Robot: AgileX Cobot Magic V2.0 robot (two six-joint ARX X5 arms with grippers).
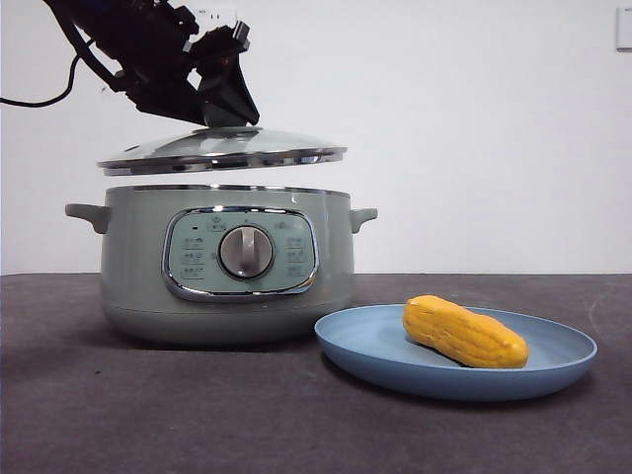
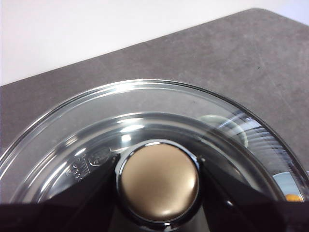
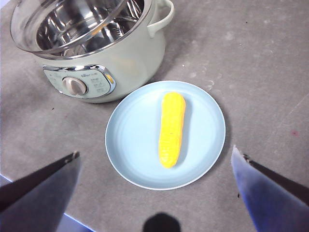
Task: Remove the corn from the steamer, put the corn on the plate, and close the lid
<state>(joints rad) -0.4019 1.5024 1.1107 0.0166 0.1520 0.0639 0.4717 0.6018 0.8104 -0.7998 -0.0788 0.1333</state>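
Corn (image 1: 464, 333): already lying on the plate (image 1: 375, 346); lid (image 1: 222, 148): my left gripper (image 2: 159, 181) is clamping its knob, hovering it just above the steamer (image 1: 227, 267), closing left; right gripper (image 3: 154, 193) is waiting spread wide.

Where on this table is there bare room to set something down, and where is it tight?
Bare table lies beyond the plate, away from the steamer, and along the front edge before both. It is tight where the plate's rim nearly meets the steamer. The corn fills the plate's middle. The left claw holds the lid above the steamer.
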